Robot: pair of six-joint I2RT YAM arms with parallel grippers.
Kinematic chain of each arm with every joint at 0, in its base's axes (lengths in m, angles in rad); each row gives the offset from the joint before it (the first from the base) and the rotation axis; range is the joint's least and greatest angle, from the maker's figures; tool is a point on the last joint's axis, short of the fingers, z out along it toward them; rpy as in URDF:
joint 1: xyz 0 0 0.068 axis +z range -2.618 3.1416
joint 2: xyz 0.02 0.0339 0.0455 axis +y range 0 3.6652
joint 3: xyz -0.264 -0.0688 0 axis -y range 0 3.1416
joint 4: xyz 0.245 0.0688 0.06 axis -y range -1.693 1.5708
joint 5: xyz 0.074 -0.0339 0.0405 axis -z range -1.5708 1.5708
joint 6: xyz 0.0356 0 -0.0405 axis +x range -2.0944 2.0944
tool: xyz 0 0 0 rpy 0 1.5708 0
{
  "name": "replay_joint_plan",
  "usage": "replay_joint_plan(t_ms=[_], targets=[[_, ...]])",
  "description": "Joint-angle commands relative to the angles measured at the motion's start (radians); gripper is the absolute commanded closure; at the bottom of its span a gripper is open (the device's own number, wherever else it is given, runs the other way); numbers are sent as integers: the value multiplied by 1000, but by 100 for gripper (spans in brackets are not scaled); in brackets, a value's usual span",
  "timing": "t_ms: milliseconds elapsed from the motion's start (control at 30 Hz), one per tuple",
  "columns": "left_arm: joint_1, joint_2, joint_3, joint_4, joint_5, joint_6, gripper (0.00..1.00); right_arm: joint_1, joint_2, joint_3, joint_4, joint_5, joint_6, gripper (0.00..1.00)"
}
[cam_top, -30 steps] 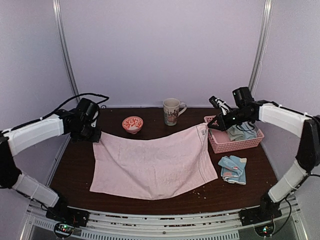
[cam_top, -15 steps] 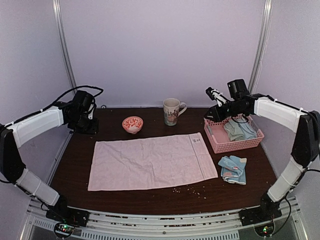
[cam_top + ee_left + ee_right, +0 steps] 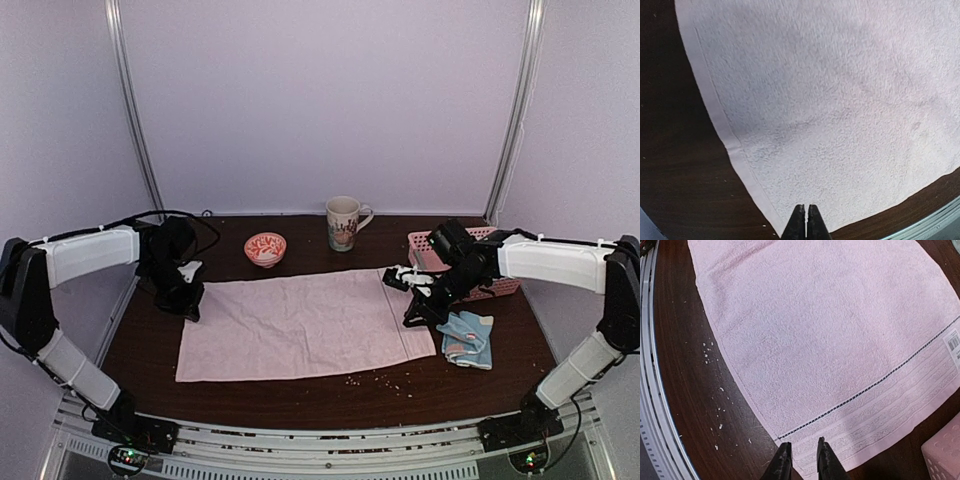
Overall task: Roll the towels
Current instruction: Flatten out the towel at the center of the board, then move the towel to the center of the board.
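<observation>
The large pale pink towel [image 3: 300, 320] lies flat in the middle of the dark table. My left gripper [image 3: 192, 305] hangs over its left edge. In the left wrist view this gripper [image 3: 806, 206] is shut, its tips just above the towel [image 3: 840, 110] near a corner, with nothing between them. My right gripper [image 3: 412, 316] hovers over the towel's right end. In the right wrist view this gripper [image 3: 801, 442] has its jaws a little apart above the hem band [image 3: 880, 415], holding nothing. A light blue towel with pink-white patches [image 3: 468, 338] lies to the right.
A pink lattice basket [image 3: 424, 248] stands at the back right, mostly behind my right arm; its corner [image 3: 945, 455] shows in the right wrist view. A mug [image 3: 343, 222] and a red-patterned bowl [image 3: 265, 247] stand behind the towel. Crumbs [image 3: 375, 378] dot the table's front.
A second ago both grippers held the pink towel's far corners up; it now lies flat. Both arms have come forward and down to the towel's left and right ends.
</observation>
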Motion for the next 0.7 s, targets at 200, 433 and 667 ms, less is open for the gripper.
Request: replay_joint_plan(t_ms=[200,433,667], targets=[[-20,43,-179,31,89,-71,99,71,20,-57,-6,194,-65,93],[-49,53,-278,36,61,-145,99,102,32,-111,20,279,-61,95],[-88,16,-343,-51,-14,-223,98,117,10,-129,-5,270,-63,95]])
